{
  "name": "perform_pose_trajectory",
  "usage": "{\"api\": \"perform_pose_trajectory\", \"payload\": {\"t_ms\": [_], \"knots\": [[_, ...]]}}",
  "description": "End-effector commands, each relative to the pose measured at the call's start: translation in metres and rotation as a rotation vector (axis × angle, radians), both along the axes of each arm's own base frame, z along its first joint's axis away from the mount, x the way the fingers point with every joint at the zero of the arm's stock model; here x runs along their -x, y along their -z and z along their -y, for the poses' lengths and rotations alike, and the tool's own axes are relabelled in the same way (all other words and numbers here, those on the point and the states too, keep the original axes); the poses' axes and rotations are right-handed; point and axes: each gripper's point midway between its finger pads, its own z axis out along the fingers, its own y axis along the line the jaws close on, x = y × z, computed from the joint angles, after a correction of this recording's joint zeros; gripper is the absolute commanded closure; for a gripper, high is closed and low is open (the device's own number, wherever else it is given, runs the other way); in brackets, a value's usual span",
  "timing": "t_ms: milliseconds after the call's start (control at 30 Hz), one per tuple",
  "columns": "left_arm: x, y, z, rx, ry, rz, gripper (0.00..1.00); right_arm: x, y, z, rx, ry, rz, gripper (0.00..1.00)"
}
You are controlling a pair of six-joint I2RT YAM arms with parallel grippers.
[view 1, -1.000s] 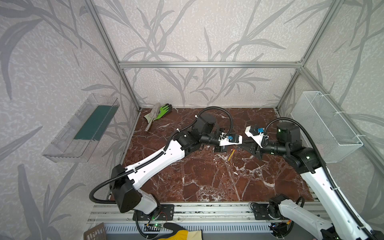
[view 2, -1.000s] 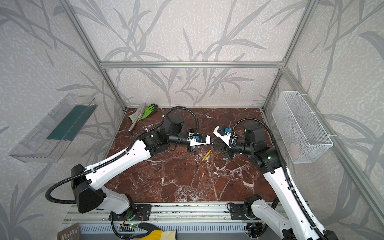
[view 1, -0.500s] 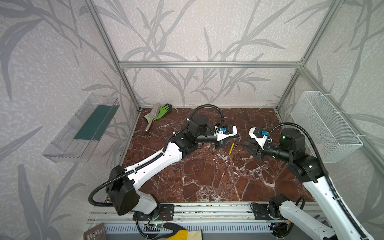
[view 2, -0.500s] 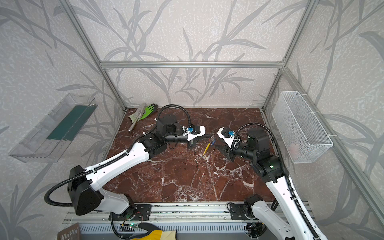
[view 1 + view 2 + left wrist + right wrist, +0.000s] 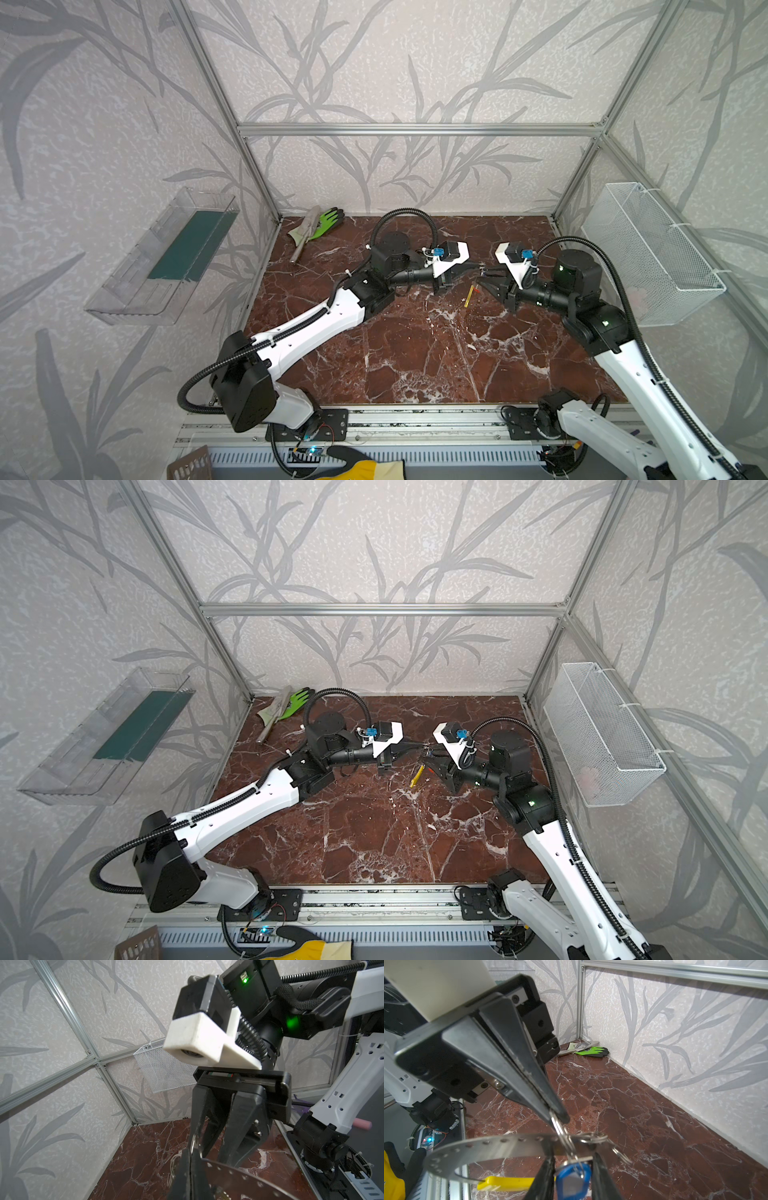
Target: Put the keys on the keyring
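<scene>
The keyring (image 5: 483, 1148) is a grey hoop band with holes and a yellow arc (image 5: 506, 1183), held in the air between both grippers. In the top views only the yellow arc (image 5: 468, 296) (image 5: 417, 776) shows clearly. The blue-headed key (image 5: 573, 1180) sits between the fingers of my right gripper (image 5: 573, 1157), which touch both of its sides. My left gripper (image 5: 558, 1118) (image 5: 190, 1151) is shut on a small wire ring (image 5: 562, 1132) that crosses the hoop. Several more small rings (image 5: 591, 1137) hang there. Both gripper tips (image 5: 471, 266) (image 5: 484, 279) nearly meet above the table's middle.
A green glove (image 5: 326, 219) and a grey tool lie at the back left corner of the marble table (image 5: 415, 353). A wire basket (image 5: 648, 253) hangs on the right wall and a clear tray (image 5: 166, 257) on the left wall. A yellow and black glove lies at the front edge.
The left gripper moved a little toward the rear left. The right arm pulled back a little, and its jaws have narrowed round the blue key.
</scene>
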Motion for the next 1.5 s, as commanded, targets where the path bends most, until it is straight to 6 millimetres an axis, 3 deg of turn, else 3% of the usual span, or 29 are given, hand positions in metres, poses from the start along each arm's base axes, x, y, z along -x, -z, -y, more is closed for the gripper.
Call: {"api": "perform_pose_trajectory", "payload": {"t_ms": [0, 200, 400, 567, 733, 1000, 1467], "knots": [[0.002, -0.026, -0.006, 0.103, 0.002, 0.012, 1.0, 0.002, -0.006, -0.005, -0.02, -0.03, 0.021, 0.76], [-0.002, -0.029, -0.006, 0.152, 0.015, -0.022, 1.0, 0.003, -0.01, -0.009, -0.022, -0.064, 0.04, 0.82], [-0.006, -0.024, -0.009, 0.167, 0.017, -0.052, 1.0, 0.001, -0.012, 0.004, 0.045, -0.006, 0.096, 0.63], [-0.007, -0.024, -0.013, 0.165, 0.056, -0.081, 1.0, 0.005, -0.018, 0.026, 0.071, 0.052, 0.148, 0.59], [-0.004, -0.023, -0.012, 0.151, 0.1, -0.094, 1.0, 0.013, -0.03, 0.029, 0.057, 0.048, 0.2, 0.58], [0.004, -0.022, -0.011, 0.134, 0.152, -0.095, 1.0, 0.017, -0.053, 0.018, -0.054, -0.017, 0.219, 0.61], [0.009, -0.021, -0.01, 0.118, 0.176, -0.096, 1.0, 0.008, -0.054, 0.003, -0.124, -0.101, 0.186, 0.71]]}}
